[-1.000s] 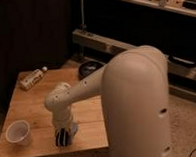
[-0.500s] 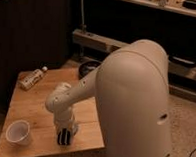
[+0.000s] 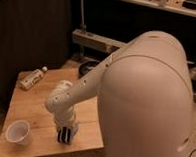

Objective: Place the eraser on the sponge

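My gripper (image 3: pixel 64 132) hangs at the end of the white arm, low over the near right part of the wooden table (image 3: pixel 34 106). Right at its tip is the eraser (image 3: pixel 64 136), a small black block with pale stripes. Just to the right of the eraser and behind it, a corner of the blue-grey sponge (image 3: pixel 74 127) shows. The eraser appears to be on or just above the sponge; I cannot tell whether they touch. The wrist hides most of the sponge.
A white cup (image 3: pixel 17 132) stands near the table's front left corner. At the far left corner lies a small bottle (image 3: pixel 32 78). A dark round object (image 3: pixel 87 68) sits beyond the table's back edge. My bulky arm fills the right half of the view.
The gripper and the eraser stay at nearly the same spot on the table. The upper arm has swung slightly and fills a little more of the view.
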Robot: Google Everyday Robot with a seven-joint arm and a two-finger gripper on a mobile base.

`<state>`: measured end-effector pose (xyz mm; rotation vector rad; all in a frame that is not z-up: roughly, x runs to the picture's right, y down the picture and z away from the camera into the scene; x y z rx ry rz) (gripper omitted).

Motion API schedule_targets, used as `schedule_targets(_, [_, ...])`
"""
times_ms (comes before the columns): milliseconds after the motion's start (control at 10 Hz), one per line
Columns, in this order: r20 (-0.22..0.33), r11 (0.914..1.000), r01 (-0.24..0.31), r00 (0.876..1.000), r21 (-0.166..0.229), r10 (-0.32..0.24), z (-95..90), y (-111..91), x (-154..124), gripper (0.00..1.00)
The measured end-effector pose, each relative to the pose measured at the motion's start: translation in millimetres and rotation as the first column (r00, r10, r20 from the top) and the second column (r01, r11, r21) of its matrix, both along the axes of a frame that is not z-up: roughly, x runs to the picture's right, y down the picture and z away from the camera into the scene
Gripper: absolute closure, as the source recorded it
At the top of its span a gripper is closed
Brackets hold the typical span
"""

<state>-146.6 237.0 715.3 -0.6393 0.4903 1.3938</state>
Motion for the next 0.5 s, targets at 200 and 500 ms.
schedule_targets(200, [-0.001,0.9998,0.018,1.0,-0.01,-0.018,8.8,9.9,-4.3,1.0])
schedule_targets(500, [-0.022,0.9991,0.024,0.999,-0.036,-0.025,15.2,16.5,-0.9,0.84])
